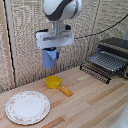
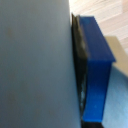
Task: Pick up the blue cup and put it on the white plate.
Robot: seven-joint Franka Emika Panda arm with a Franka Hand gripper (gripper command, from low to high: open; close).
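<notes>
Gripper (image 1: 52,51) clamped on blue cup (image 1: 49,58), held high above the table (image 1: 95,97). Yellow bowl (image 1: 54,81) interior looks empty. White plate (image 1: 27,107) bare.

Readable text: none in either view.
Cobalt cup (image 1: 49,58): plain blue wall, no print or label visible.
Alabaster dining ware (image 1: 27,107): faint floral pattern on the rim only; no lettering or numbers.
Yellow bowl (image 1: 54,82): unmarked.
Gripper (image 1: 51,51): pale housing shows no legible brand or sign at this resolution.
Dish rack (image 1: 108,62): dark, no visible markings.
Wrist view: blurred blue surfaces (image 2: 95,75); no characters can be made out.
</notes>
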